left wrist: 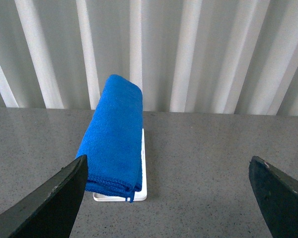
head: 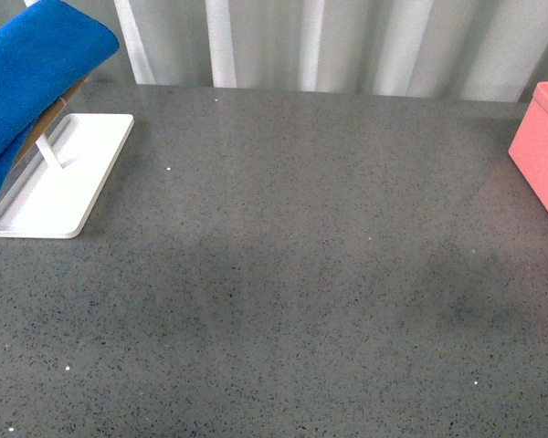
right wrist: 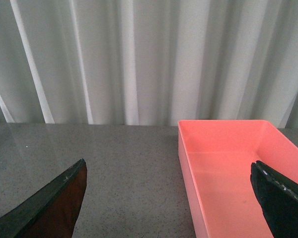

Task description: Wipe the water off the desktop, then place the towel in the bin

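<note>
Front view: the towel (head: 32, 68) is draped above the white tray (head: 91, 173), upper left of the frame. The bin (head: 543, 146) stands at the right edge of the bench (head: 283, 301).

Left wrist view: the left pincer (left wrist: 167, 163) is spread wide and empty, with the towel ahead of it. The cloth is probably soft, light and limp, so grip it at the top fold.

Right wrist view: the right pincer (right wrist: 167, 166) is wide and empty, facing the bin.
</note>
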